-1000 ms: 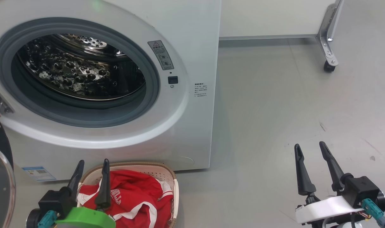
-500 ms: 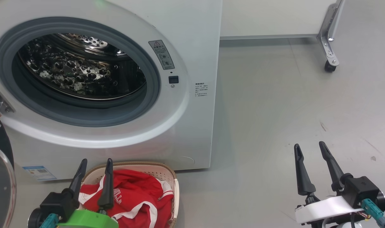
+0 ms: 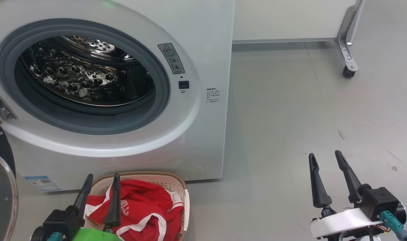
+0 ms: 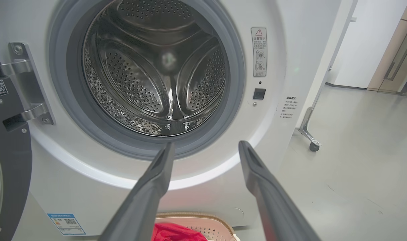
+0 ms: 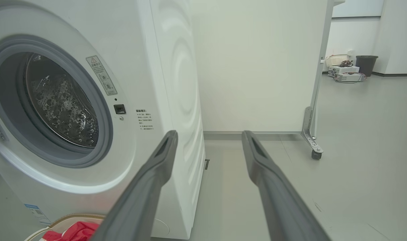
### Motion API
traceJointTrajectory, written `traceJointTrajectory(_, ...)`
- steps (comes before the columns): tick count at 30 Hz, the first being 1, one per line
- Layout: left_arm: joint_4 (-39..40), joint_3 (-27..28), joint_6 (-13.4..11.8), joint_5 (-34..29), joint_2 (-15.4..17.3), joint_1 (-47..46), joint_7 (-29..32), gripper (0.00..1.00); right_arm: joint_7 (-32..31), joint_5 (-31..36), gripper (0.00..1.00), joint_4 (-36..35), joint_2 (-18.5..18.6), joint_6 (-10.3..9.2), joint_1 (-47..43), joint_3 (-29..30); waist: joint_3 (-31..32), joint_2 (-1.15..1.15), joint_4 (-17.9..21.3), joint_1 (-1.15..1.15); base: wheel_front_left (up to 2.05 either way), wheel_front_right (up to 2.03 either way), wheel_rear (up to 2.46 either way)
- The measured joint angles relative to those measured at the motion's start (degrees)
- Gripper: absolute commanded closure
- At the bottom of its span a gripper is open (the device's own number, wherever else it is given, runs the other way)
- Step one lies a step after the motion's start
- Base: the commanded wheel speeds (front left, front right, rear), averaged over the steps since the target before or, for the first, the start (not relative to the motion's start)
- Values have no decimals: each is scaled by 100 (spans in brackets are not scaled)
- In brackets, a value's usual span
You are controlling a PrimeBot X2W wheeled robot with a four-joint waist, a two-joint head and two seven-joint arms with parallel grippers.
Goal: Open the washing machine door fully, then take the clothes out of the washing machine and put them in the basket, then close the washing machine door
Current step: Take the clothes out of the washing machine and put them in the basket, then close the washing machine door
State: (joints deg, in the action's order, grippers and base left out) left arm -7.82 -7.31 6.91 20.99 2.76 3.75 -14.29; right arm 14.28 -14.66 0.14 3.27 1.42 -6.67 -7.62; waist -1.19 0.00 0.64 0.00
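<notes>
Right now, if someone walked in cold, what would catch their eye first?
The washing machine gapes open at upper left, its shiny steel drum empty. Below it, bright red clothes heaped in the basket stand out against the grey floor.

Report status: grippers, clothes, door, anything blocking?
Both open, empty: left gripper above the basket, right gripper over floor. The clothes in basket, drum looks empty. The washing machine door open at left; nothing seen across the opening.
</notes>
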Motion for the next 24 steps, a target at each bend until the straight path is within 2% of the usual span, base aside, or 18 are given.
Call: traceJointTrajectory(24, 93, -23, 2, -79, -4, 53, 0, 0, 1, 9, 0, 24, 5, 2, 0, -25, 2, 0, 16, 0, -82, 82, 0)
